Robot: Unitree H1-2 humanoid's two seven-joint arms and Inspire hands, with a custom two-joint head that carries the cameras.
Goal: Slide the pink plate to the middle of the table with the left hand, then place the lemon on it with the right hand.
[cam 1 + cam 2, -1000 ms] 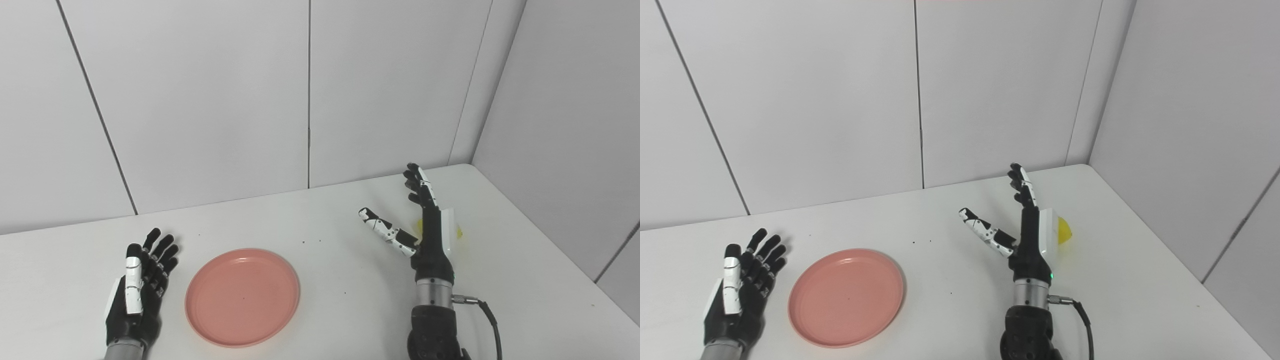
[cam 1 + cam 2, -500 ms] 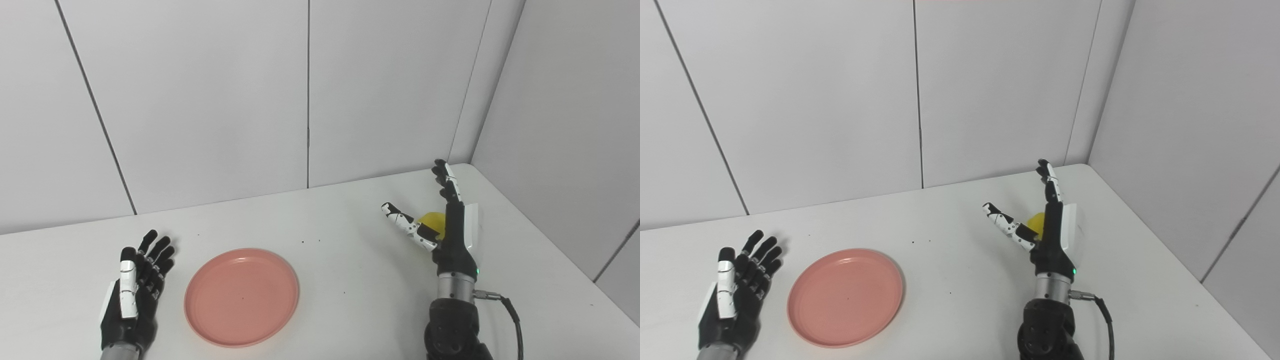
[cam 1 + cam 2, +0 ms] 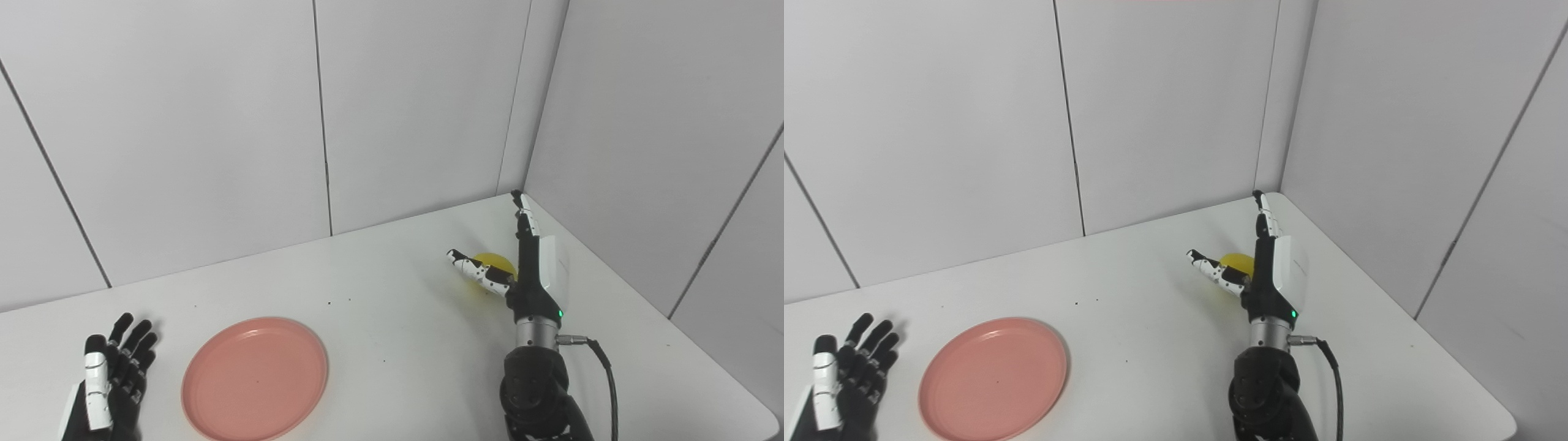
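Lying flat near the front edge of the white table (image 3: 392, 318), toward its left side, the pink plate (image 3: 254, 378) has nothing on it. Just beside it, at the front left corner, the left hand (image 3: 107, 383) rests on edge, palm facing the plate, fingers spread and holding nothing. The lemon (image 3: 493, 266) sits near the far right corner. The right hand (image 3: 527, 269) stands on edge around it, fingers straight up, thumb (image 3: 474, 274) stretched across its front, not closed.

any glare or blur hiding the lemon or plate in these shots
Left eye view: even light, no glare, the plate sharp with a faint shadow. Right eye view: the lemon is sharp but half hidden by the right hand, not by blur.
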